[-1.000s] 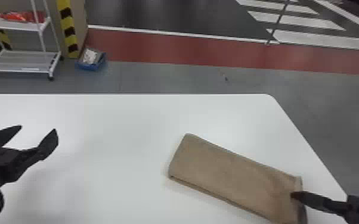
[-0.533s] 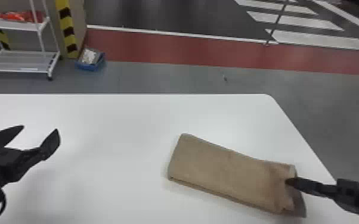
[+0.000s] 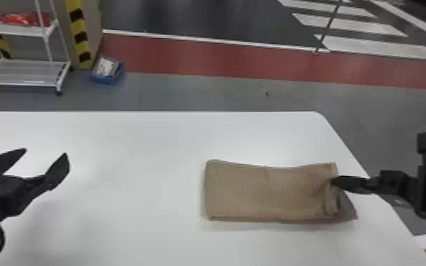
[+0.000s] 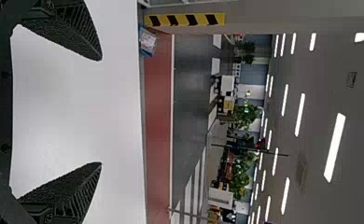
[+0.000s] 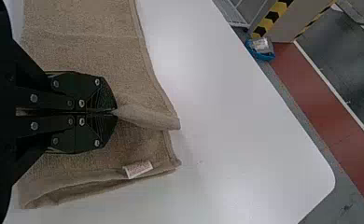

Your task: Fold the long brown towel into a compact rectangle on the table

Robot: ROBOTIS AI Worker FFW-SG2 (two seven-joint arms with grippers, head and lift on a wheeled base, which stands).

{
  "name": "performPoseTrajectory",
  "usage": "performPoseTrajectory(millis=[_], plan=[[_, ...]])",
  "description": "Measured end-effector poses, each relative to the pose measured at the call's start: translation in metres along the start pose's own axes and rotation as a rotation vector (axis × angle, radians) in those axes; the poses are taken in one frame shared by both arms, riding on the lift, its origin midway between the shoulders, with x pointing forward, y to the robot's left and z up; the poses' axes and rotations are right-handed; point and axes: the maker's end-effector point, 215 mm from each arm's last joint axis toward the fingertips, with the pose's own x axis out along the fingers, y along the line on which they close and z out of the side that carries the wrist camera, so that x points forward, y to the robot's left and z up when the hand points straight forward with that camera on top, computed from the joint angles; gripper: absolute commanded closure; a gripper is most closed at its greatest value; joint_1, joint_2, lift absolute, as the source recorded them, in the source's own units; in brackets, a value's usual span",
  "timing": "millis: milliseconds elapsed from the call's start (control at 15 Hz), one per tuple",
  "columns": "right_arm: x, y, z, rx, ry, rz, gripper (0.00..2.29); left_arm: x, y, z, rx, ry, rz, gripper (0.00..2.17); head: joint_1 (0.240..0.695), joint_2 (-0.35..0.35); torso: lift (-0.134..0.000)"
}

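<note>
Brown towel (image 3: 265, 192) — nubbly, oblong cloth — lies creased.

head view: from above, facing forward and down over the whole towel (image 3: 244, 191). left wrist view: near the table (image 3: 134, 159), facing out across its far edge to the lights (image 4: 336, 147). right wrist view: close above the towel, facing obliquely down. shared by all three: table, box (image 3: 107, 75).

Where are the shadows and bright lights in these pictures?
Head view: soft, dim shadows on the white table, near the left gripper and along the towel's near edge. Left wrist view: long ceiling lights shine bright white.
</note>
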Motion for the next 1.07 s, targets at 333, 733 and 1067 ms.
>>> performPoseTrajectory(millis=[333,733,1067], plan=[[-0.008,0.001,-0.001,-0.010,-0.017,0.009,1.11,0.001,0.005,0.001,-0.001,0.000,0.006,0.08,0.695,-0.192,-0.124],[-0.026,-0.032,-0.015,0.043,-0.029,-0.027,1.11,0.007,0.000,-0.003,-0.008,0.005,-0.004,0.08,0.695,-0.241,-0.124],[-0.016,-0.035,-0.026,0.054,0.002,-0.040,1.11,0.006,0.001,-0.006,-0.011,0.010,-0.002,0.08,0.695,-0.236,-0.124]])
